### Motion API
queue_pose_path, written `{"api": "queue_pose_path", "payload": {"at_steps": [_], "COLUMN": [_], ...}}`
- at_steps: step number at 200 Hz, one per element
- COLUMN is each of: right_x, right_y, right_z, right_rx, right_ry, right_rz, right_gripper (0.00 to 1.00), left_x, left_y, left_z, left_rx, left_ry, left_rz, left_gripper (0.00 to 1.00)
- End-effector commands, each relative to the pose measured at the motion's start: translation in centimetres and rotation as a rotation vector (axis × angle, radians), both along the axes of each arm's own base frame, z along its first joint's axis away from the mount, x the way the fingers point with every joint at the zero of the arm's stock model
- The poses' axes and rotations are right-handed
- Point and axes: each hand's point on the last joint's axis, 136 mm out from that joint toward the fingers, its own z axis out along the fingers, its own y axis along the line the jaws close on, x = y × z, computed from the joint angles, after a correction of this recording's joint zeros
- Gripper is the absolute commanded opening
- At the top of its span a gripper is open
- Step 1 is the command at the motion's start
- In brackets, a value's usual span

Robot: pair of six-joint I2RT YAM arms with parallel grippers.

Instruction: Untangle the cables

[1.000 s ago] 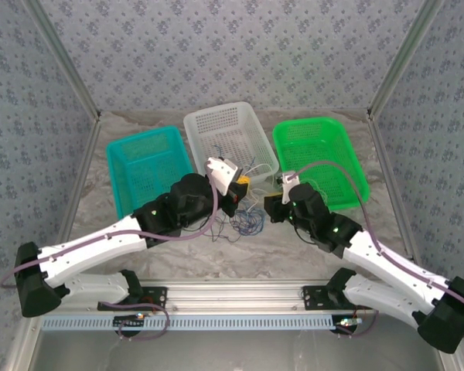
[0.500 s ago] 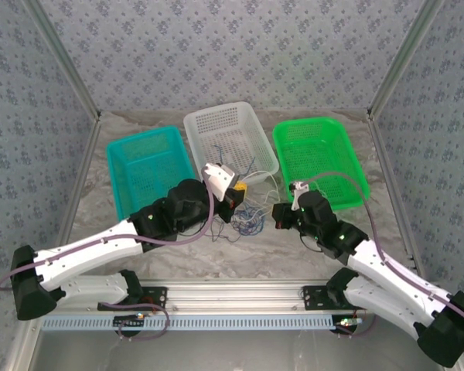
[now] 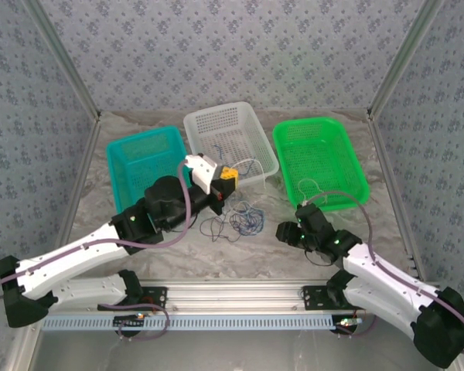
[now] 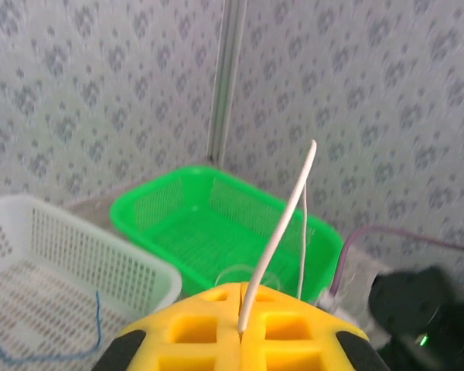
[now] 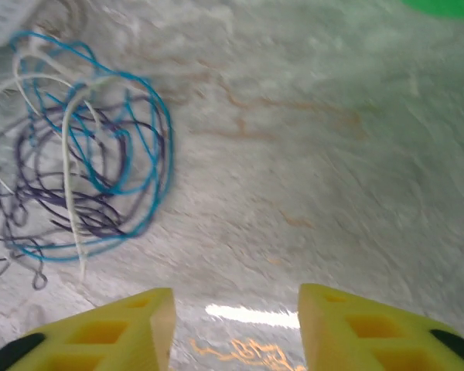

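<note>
A tangle of blue, dark and white cables (image 3: 243, 220) lies on the table in front of the white basket (image 3: 216, 112). In the right wrist view the same cables (image 5: 85, 178) curl at the upper left. My left gripper (image 3: 228, 176) is lifted over the white basket's near edge. Its yellow jaws are pressed together on a white cable (image 4: 282, 224) that rises from my left gripper (image 4: 240, 332) toward the green basket (image 4: 216, 224). To the right of the tangle, low over bare table, my right gripper (image 3: 282, 230) is open, and my right gripper (image 5: 236, 325) holds nothing.
Three baskets stand across the back: teal (image 3: 143, 136), white and green (image 3: 309, 121). A thin blue wire (image 4: 62, 352) lies inside the white basket (image 4: 77, 255). The right arm's dark wrist (image 4: 425, 317) sits near the green basket's corner.
My left gripper drew back and to the left, still gripping the white cable. My right gripper pulled away toward the near right and opened.
</note>
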Motion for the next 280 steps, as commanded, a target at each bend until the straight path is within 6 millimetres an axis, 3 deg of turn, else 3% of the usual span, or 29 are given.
{"api": "queue_pose_path", "payload": {"at_steps": [1, 57, 104, 116, 140, 167, 186, 212, 230, 253, 280], "right_x": [0.1, -0.5, 0.0, -0.3, -0.2, -0.3, -0.2, 0.1, 0.2, 0.6, 1.7], "right_y": [-0.7, -1.6, -1.4, -1.8, -2.5, -1.9, -1.7, -1.6, -0.3, 1.8, 3.1], "right_z": [1.0, 3.7, 10.9, 12.0, 16.2, 20.9, 22.9, 24.7, 25.6, 25.2, 24.4], "right_rx": [-0.021, -0.028, -0.001, -0.045, -0.080, -0.059, -0.077, -0.116, -0.088, -0.068, -0.060], "right_ry": [-0.031, -0.125, -0.346, -0.360, -0.457, -0.552, -0.579, -0.628, -0.648, -0.616, -0.608], "right_rz": [-0.014, 0.013, 0.071, 0.104, 0.129, 0.182, 0.214, 0.247, 0.304, 0.385, 0.408], "right_gripper": [0.55, 0.70, 0.74, 0.74, 0.75, 0.75, 0.75, 0.77, 0.78, 0.80, 0.81], "left_x": [-0.2, 0.1, 0.4, 0.5, 0.8, 1.3, 1.3, 1.1, 1.1, 0.7, 0.1], "left_y": [-0.1, -0.7, -1.4, -1.7, -2.4, -3.1, -3.7, -4.2, -4.3, -4.8, -5.2], "left_z": [2.8, 2.8, 2.4, 2.0, 0.6, -1.4, -2.6, -3.9, -4.8, -5.7, -5.2], "left_rx": [-0.085, -0.078, -0.046, -0.026, 0.039, 0.107, 0.150, 0.198, 0.239, 0.263, 0.231], "left_ry": [-0.031, -0.025, -0.021, -0.015, 0.001, 0.032, 0.056, 0.071, 0.080, 0.094, 0.095], "left_rz": [-0.017, -0.021, -0.028, -0.034, -0.037, -0.039, -0.054, -0.079, -0.091, -0.125, -0.161], "left_gripper": [0.00, 0.00, 0.01, 0.01, 0.01, 0.01, 0.01, 0.01, 0.02, 0.02, 0.02]}}
